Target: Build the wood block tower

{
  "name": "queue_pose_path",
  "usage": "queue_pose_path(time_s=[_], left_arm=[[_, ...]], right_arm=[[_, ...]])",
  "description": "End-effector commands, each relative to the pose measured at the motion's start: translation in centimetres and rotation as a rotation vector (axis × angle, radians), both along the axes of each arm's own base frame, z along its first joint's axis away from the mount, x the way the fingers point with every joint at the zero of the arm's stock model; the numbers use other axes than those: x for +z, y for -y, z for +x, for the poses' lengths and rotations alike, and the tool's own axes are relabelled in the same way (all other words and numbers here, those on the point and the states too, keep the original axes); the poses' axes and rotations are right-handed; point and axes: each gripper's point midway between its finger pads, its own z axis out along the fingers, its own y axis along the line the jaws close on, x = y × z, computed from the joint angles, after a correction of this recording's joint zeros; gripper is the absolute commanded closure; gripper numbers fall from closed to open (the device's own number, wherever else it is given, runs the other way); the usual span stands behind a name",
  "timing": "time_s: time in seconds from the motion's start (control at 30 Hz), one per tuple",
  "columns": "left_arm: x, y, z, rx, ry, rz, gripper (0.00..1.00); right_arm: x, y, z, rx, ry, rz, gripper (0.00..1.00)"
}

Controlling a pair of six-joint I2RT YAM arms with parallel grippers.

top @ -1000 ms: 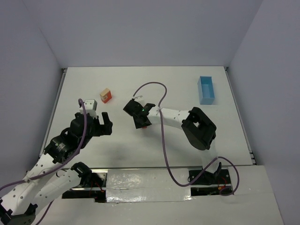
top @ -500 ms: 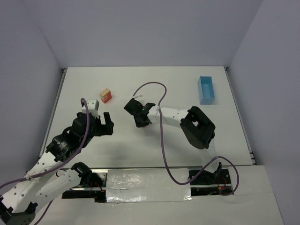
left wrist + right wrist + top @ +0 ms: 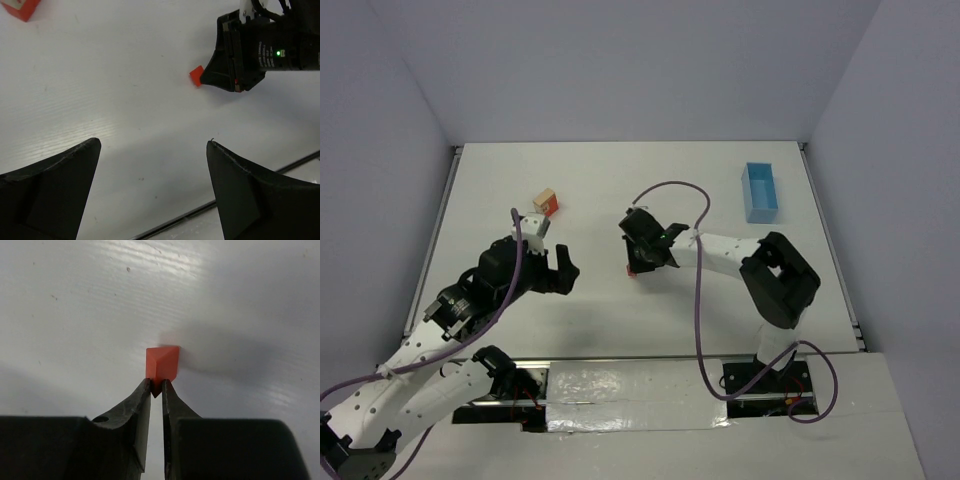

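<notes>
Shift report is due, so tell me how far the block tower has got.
Done: a short stack, tan on red-orange, stands toward the left. In hand: the right gripper has its fingers shut on a small red-orange wedge, well away from the stack. Left to do: carry the wedge over and, probably, set it on top. The left gripper hangs open, holding nothing.

The red-orange wedge looks painted and matt, its faces smooth with crisp edges. The white table has a fine ribbed grain (with a soft sheen where light falls). The right gripper and left gripper are black, matt and plastic-looking. The small block stack shows plain tan wood above a red-orange painted face.
</notes>
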Motion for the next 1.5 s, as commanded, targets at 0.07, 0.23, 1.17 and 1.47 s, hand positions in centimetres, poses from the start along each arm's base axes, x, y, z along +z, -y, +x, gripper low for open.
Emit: queue_pose_path(time_s=[0.07,0.23,1.17,1.47], left_arm=[[0.1,4.5,-0.3,-0.245,-0.009,-0.046,0.0],[0.7,7.8,-0.8,-0.439,0.019,-0.101,0.0],[14.1,17.6,2.0,-0.814,0.834,0.112,0.01],[12.0,21.3,1.9,-0.864,0.841,0.209,0.03]], right_arm=[[4.3,-0.1,-1.0,0.039,-0.003,0.213,1.0],[7.4,2.0,-1.9,0.054,0.021,0.31,1.0],[21.3,10.1,-8.4,0.146,0.168,0.737,0.97],[22.5,10.8,-9.3,0.156,0.202,0.728,0.97]])
